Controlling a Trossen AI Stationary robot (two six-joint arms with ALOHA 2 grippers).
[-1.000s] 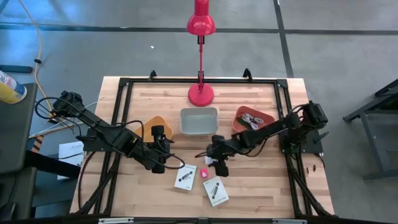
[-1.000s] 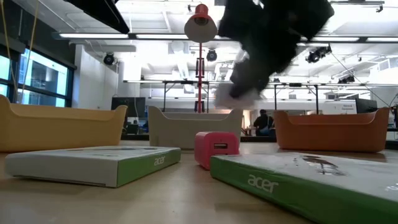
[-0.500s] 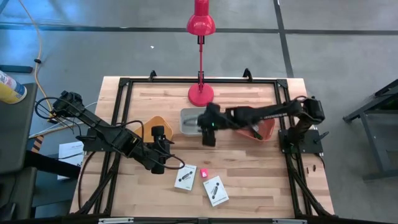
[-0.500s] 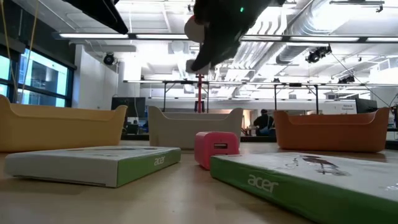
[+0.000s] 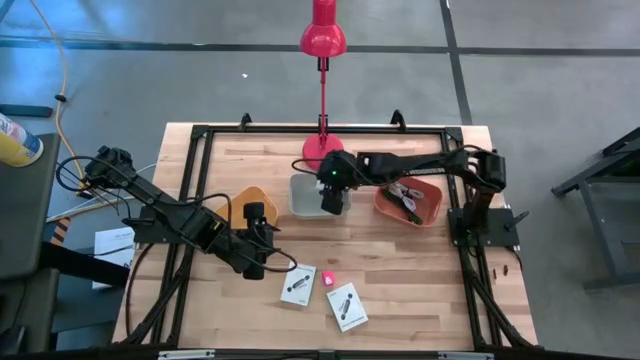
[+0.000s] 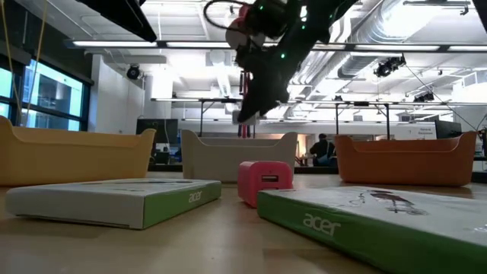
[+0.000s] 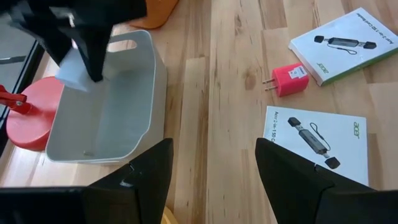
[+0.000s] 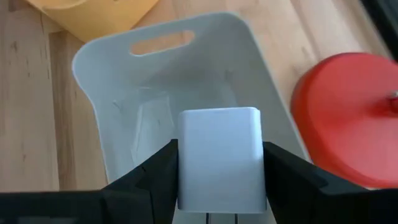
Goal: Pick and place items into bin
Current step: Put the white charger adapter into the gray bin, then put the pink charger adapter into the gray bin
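Observation:
My right gripper [image 5: 333, 203] hangs over the grey bin [image 5: 303, 205], shut on the white cube [image 8: 219, 158], a small plug block. The low view shows that gripper [image 6: 249, 113] high above the bin's rim [image 6: 240, 138]. My left gripper [image 7: 211, 180] is open and waits near the table's left side [image 5: 255, 262]. The pink cube [image 5: 327, 279] stands on the table between two white cards [image 5: 298, 285] [image 5: 347, 306], which lie flat. The green stick, black clip and silvery bits do not show clearly. My right gripper pinches the white cube between its two fingers [image 8: 155, 177], one on each of two opposite side faces [image 8: 186, 162]. It comes from above, slanting down. The cube is lifted clear and hangs over the inside of the grey bin [image 8: 174, 81].
A yellow bin [image 5: 246, 204] stands left of the grey one, and an orange bin [image 5: 425, 210] with small things in it stands to its right. A red lamp's base [image 5: 322, 151] sits behind the grey bin. Bare wood lies along the near edge.
My right gripper has risen from beside the pink cube and swung toward the far edge and a little left, carrying the white cube lifted clear. It now stands over the grey bin. The pink cube and both cards have stayed in place.

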